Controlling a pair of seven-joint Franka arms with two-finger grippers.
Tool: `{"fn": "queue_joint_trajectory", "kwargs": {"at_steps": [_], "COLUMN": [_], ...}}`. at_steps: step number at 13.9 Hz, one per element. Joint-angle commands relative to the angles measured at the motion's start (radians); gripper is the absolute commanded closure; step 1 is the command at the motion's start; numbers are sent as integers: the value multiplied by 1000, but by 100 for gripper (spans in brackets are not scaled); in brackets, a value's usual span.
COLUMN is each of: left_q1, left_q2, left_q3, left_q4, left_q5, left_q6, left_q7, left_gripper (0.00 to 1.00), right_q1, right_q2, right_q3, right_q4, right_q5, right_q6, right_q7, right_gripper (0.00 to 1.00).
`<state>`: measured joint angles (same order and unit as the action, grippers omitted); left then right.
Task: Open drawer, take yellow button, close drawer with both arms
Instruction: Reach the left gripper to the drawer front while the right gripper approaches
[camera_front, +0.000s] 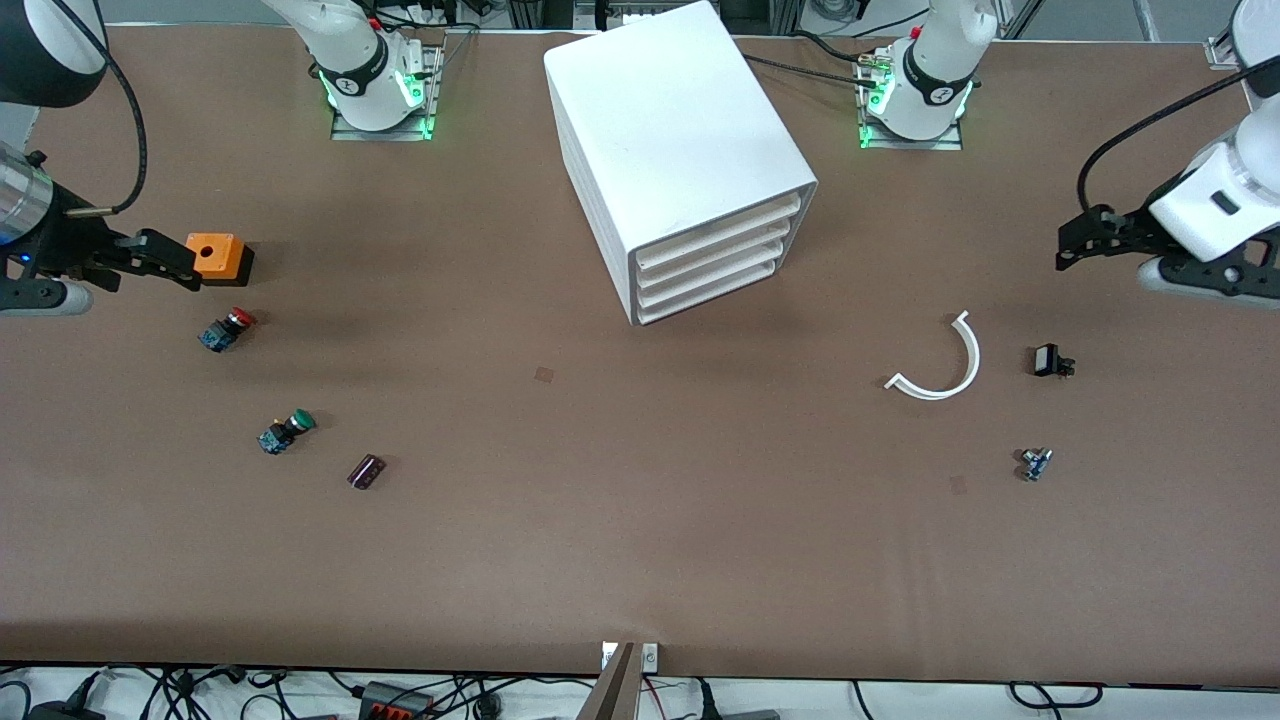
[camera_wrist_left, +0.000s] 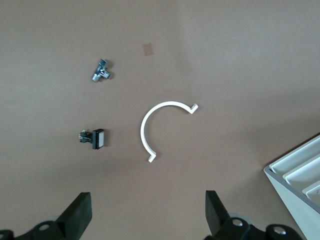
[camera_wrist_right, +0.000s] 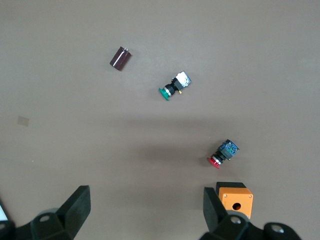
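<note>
So nothing's been touched yet by the look of it, and the first job is clearly getting that top drawer open; going from the camera's edge of the table inward, there's a small metal fitting (camera_front: 1035, 463) and a dark purple cylinder (camera_front: 366, 471) lying nearest, then the green-capped button (camera_front: 286, 431), a little black switch (camera_front: 1052, 361) with the white curved clip (camera_front: 938, 362) beside it, the red-capped button (camera_front: 227, 329), and an orange box (camera_front: 219, 257) right under the right gripper (camera_front: 165, 258); that gripper hangs over the right arm's end of the table with its fingers spread wide and nothing in them; the left gripper (camera_front: 1085, 240) is the same deal over the left arm's end, fingers wide, empty; farthest back sits the white cabinet (camera_front: 672, 140), turned at an angle, all four drawers pushed in; the drawer (camera_front: 722, 230) we care about is the uppermost one; the yellow-capped button isn't visible anywhere, so my guess is it's shut inside, though I can't see what any drawer holds; if I were driving, I'd bring one gripper square to the angled front, hook the top lip only, not the one below, and pull along the cabinet's own line while the other arm steadies the box so it doesn't slide.
</note>
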<state>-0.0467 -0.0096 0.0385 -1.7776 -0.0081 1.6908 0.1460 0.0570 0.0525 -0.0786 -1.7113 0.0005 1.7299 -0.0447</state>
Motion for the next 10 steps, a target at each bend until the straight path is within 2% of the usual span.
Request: {"fn": "queue_joint_trajectory", "kwargs": {"at_steps": [1,4,6,10], "left_q1": [-4,-6,-6,10], "left_q2": [85,172,226,328], "left_q3": [-55,-129,-137,-137], "left_q4": [56,60,58,35], "left_q5": [-1,-42,-221,-569], "left_q6": [-58,-106,-121,-160], "left_q7": [24,27,68,353], "left_gripper": [0,0,0,0], "right_q1": [23,76,110,190], "right_q2": [33,56,58,84], "right_q3": [2,2,2,2], "right_q4": [-10,-8,-1,28], "right_q5": [1,1,4,76], "right_q6": [13,19,22,34], "right_q7": [-7,5,8,8], "right_gripper": [0,0,0,0]}}
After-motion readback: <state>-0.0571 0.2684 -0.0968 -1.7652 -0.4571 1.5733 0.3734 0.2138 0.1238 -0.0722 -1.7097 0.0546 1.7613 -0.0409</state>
